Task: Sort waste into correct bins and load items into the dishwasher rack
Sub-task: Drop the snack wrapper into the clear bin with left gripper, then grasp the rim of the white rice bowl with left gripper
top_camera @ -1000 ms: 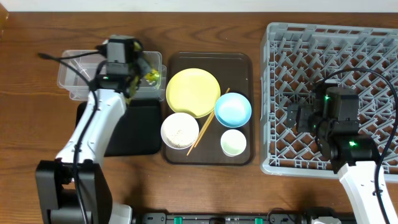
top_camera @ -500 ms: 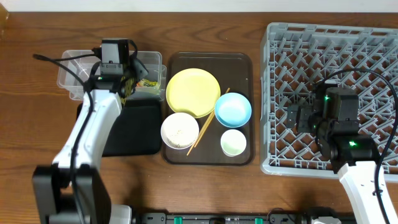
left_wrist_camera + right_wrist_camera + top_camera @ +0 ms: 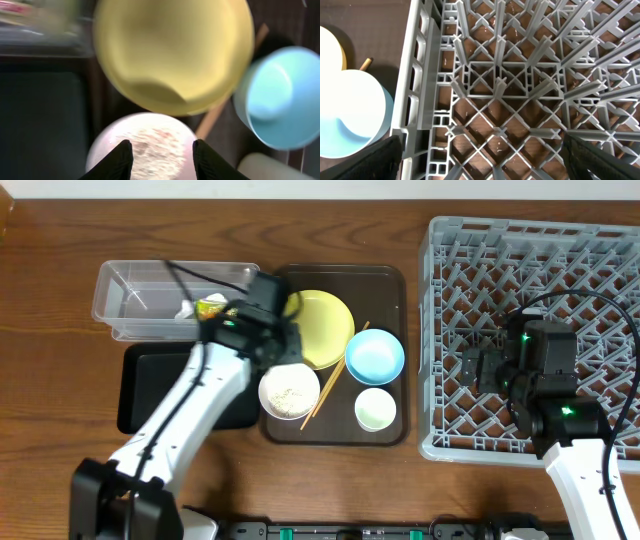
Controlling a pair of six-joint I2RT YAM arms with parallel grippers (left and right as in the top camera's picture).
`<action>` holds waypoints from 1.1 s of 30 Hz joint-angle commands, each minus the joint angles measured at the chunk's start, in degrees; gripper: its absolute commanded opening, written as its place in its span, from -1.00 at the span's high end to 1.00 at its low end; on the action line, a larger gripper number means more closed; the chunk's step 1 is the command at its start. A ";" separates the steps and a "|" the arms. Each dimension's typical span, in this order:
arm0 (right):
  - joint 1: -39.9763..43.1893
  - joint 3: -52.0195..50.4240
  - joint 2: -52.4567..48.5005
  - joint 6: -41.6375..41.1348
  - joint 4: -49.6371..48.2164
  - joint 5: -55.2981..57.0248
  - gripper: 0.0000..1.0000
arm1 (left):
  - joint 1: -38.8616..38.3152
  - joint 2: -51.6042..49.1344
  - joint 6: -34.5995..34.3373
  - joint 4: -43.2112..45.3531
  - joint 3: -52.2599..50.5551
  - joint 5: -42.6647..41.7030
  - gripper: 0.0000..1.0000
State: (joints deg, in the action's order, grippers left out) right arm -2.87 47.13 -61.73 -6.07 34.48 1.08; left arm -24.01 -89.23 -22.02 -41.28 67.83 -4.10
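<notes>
The green-and-orange wrapper point(image 3: 210, 308) and crumpled white paper point(image 3: 185, 310) lie in the clear tub point(image 3: 130, 285). My left gripper point(image 3: 283, 348) point(image 3: 161, 150) is open and empty, hovering over the white bowl point(image 3: 290, 392) point(image 3: 150, 137), which holds rice scraps. The yellow plate point(image 3: 320, 320) point(image 3: 175, 50), light blue bowl point(image 3: 375, 355) point(image 3: 275, 100), pale green cup point(image 3: 375, 409) point(image 3: 260, 167) and chopsticks point(image 3: 335, 380) point(image 3: 212, 117) sit around it. My right gripper point(image 3: 470, 367) point(image 3: 492, 160) is open and empty above the grey rack point(image 3: 560, 260) point(image 3: 495, 90) near its left wall.
The dishes rest on a dark brown serving tray point(image 3: 390, 280) at the table's middle. The black tray point(image 3: 150, 385) lies in front of the clear tub, left of the brown tray. In the right wrist view the blue bowl point(image 3: 355, 115) shows just outside the rack wall.
My left arm has left the wrapper in the clear tub and swung right and back over the brown tray, above the white bowl. The right arm has not moved.
</notes>
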 commanded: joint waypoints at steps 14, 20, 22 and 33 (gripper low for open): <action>-0.52 1.18 0.22 -0.07 0.04 0.37 -0.99 | -8.90 -16.15 -1.75 1.05 -1.14 0.09 0.16; -0.52 1.18 0.22 -0.07 0.07 0.37 -0.99 | -8.92 -17.49 -2.69 1.07 -1.11 -0.50 0.51; -0.52 1.18 0.22 -0.07 0.07 0.39 -0.98 | -8.92 -17.44 -2.69 1.05 -1.11 -0.50 0.56; -0.52 1.18 0.22 -0.07 0.04 0.37 -0.99 | -8.92 -14.58 -2.64 1.22 -1.05 0.83 0.47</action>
State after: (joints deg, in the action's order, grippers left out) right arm -2.87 47.13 -61.73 -6.07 34.54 1.08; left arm -32.86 -106.10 -24.21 -40.01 67.09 -4.67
